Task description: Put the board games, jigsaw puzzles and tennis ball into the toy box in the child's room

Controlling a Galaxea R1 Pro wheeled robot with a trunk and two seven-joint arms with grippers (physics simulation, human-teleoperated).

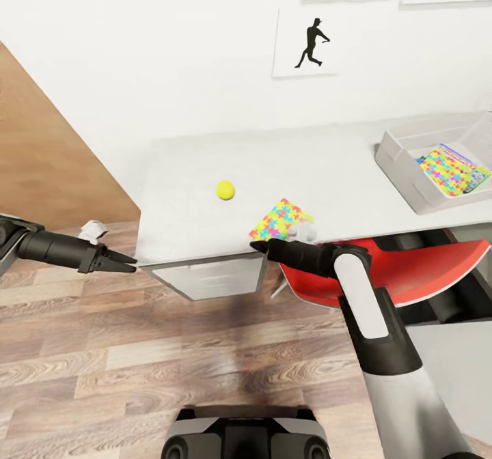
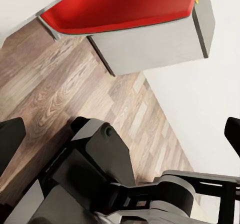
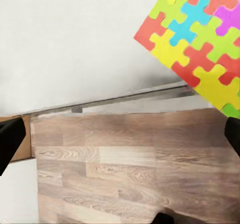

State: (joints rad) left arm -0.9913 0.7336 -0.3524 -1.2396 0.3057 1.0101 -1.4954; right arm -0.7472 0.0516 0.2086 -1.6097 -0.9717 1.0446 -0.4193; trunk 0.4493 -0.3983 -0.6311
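Puzzle board (image 1: 281, 218) is lying mid-frame, overhanging the table's (image 1: 191, 227) near edge, the ball (image 1: 225, 190) beside it. Right gripper (image 1: 260, 246), fingers spread wide and holding nothing, is hovering at that edge; a low approach risks knocking the board to the floor. Left gripper (image 1: 126, 262) is spread wide too.

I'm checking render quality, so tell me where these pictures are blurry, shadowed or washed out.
Head view: evenly lit, the ball sharp with a faint shadow; the white table nearly blends into the wall. Right wrist view: the puzzle is crisp, the table edge smeared. Left wrist view: sharp floor planks, the red chair seat is vivid, without glare.
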